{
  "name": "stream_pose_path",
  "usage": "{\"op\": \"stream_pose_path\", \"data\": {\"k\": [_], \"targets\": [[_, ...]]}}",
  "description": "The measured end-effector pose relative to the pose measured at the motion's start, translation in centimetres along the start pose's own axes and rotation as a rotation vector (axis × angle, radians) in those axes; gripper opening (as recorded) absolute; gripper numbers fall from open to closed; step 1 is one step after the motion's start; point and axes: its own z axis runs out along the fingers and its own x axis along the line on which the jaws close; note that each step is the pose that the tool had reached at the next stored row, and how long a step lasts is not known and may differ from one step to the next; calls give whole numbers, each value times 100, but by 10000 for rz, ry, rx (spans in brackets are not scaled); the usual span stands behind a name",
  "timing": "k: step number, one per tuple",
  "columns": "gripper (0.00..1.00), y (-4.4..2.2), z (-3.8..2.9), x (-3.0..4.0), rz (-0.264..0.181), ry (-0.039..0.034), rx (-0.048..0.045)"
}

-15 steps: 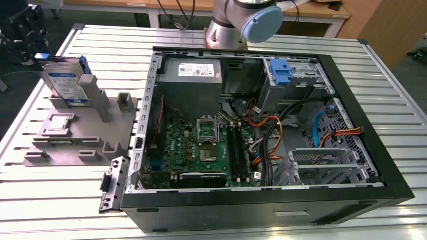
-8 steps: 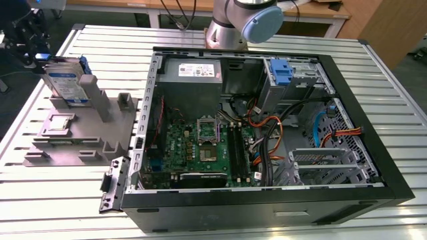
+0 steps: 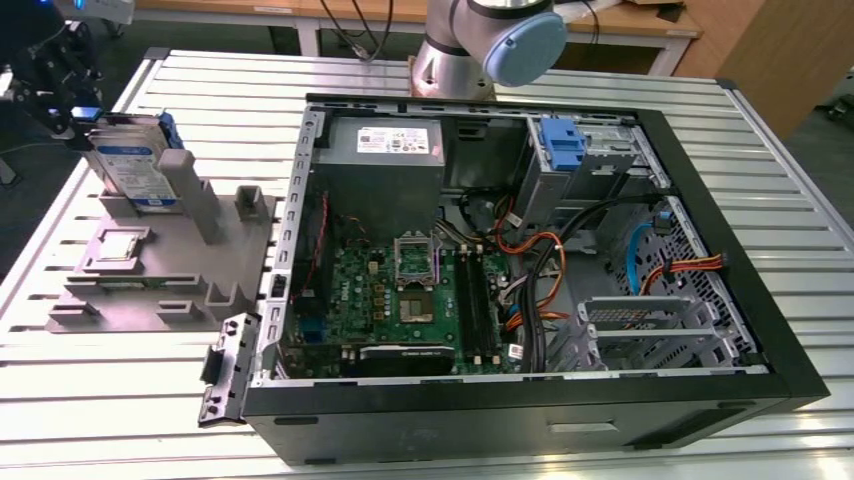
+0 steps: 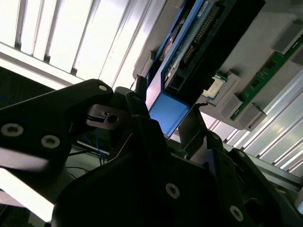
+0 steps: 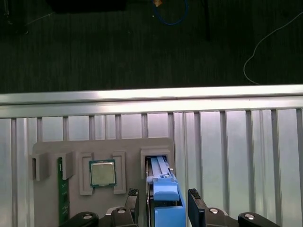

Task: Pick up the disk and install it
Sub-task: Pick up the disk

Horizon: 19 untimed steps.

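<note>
Disk upright in fixture slot; slim gaps either side to end effector; cables probably crowd case.

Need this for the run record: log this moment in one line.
phase: pre-grasp | gripper: open, straddling disk | disk: upright in grey fixture, not lifted | computer case: open, disk not installed

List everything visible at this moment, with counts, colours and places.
Disk: 1, silver with blue rails, upright in the holder.
Holder: 1, grey, on the table at the exterior view's left.
Processor: 1, silver, in a holder pocket.
Memory stick: 1, green, in a holder slot.
Case: 1, black, open, mid-table.
Power supply: 1, grey, inside the case.
Bracket: 1, blue, inside the case.
Table: 1, silver slats.
Arm: 1, grey and blue, behind the case.
Pincer: 1, black, open, straddling the disk.
</note>
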Motion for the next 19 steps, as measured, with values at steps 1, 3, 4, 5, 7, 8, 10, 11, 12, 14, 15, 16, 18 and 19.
{"op": "stream_pose_path", "data": {"k": [1,3,4,5,7,8,10,11,12,14,15,16,18,19], "targets": [[53,0,4,-4,0,-2,1],[53,-1,9,-7,-3,-4,1],[53,-1,11,-8,-3,-4,-1],[53,-1,16,-8,-3,-4,0],[53,0,28,-8,-2,-5,1],[53,0,35,-8,-2,-4,0],[53,0,44,-7,-2,-3,-2],[53,0,47,-7,-2,-3,-2],[53,-1,53,-7,-2,-5,1],[53,0,65,-7,-2,-5,0],[53,-1,68,-7,-2,-4,-1],[53,0,70,-7,-2,-3,-3],[53,-1,71,-7,-2,-3,-2],[53,-1,74,-7,-2,-4,-1]]}}
